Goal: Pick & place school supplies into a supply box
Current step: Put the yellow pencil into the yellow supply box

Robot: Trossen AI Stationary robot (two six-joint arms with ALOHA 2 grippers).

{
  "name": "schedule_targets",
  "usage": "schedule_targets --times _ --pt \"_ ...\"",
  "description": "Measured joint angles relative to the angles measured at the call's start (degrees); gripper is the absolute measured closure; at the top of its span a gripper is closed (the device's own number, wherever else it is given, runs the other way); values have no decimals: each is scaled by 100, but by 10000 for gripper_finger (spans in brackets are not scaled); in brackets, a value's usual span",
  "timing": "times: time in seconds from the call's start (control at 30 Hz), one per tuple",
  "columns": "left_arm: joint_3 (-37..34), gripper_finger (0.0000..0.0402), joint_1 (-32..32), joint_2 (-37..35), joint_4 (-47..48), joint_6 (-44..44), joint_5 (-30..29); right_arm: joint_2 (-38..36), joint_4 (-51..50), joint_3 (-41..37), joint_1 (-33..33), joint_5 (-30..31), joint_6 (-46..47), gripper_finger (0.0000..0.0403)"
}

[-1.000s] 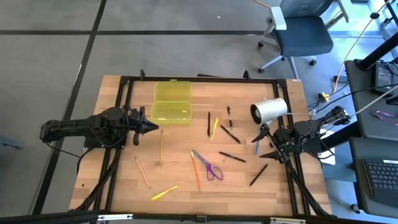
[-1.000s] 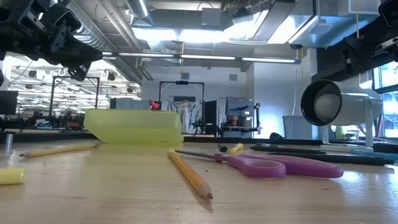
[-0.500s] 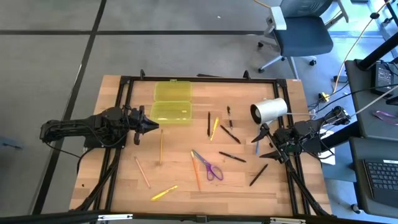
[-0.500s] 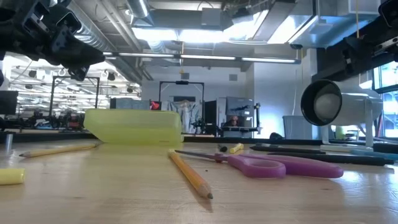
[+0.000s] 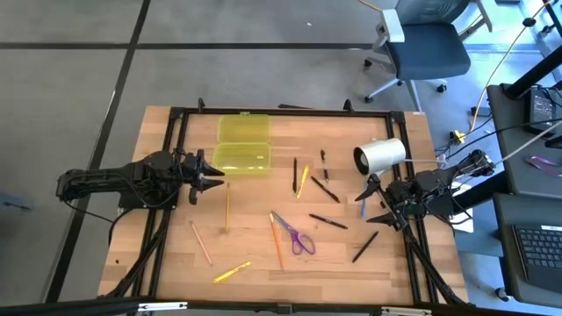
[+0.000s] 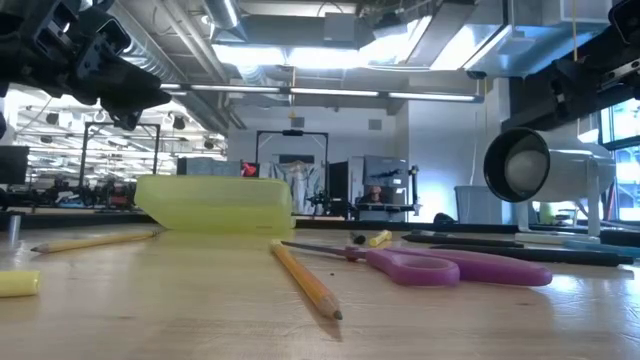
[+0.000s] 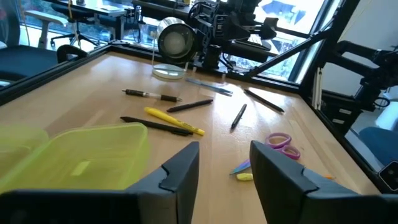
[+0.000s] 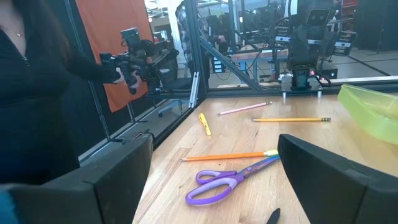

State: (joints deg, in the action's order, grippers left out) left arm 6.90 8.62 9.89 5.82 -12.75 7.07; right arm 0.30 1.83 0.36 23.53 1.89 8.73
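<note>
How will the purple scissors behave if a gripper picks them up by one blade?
The scissors lie flat with blades slightly parted, so they probably will not roll. Gripped by a blade, the looped handles would likely sag and the pair may pivot. They look rigid and light.

The box (image 5: 242, 145) is translucent yellow-green, open, lid laid flat beyond the tray. It lies just beside the left gripper (image 5: 215, 175), at its far side. A tan pencil (image 5: 227, 208) lies just ahead of that gripper's tips, on the near side. Purple-handled scissors (image 5: 296, 234) and an orange pencil (image 5: 277, 243) lie between the two grippers. A yellow pen (image 5: 303, 181) and black pens (image 5: 326, 189) lie closer to the right gripper (image 5: 376, 203).
</note>
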Motion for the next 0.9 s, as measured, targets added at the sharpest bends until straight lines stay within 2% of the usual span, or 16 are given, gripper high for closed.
schedule_targets --times 0.33,0.57,0.67,0.77,0.9 --pt "-1 262 0 0 0 0 -52 2 1 0 0 0 0 52" --pt "1 208 -2 0 38 -2 -388 0 0 -1 0 0 0 52" --pt "1 184 0 0 -18 -366 -698 2 0 0 0 0 0 52" --pt "2 171 0 0 -150 -846 -760 2 1 0 0 0 0 52" --pt "2 167 0 0 -127 -951 -943 0 0 -2 2 0 0 52"
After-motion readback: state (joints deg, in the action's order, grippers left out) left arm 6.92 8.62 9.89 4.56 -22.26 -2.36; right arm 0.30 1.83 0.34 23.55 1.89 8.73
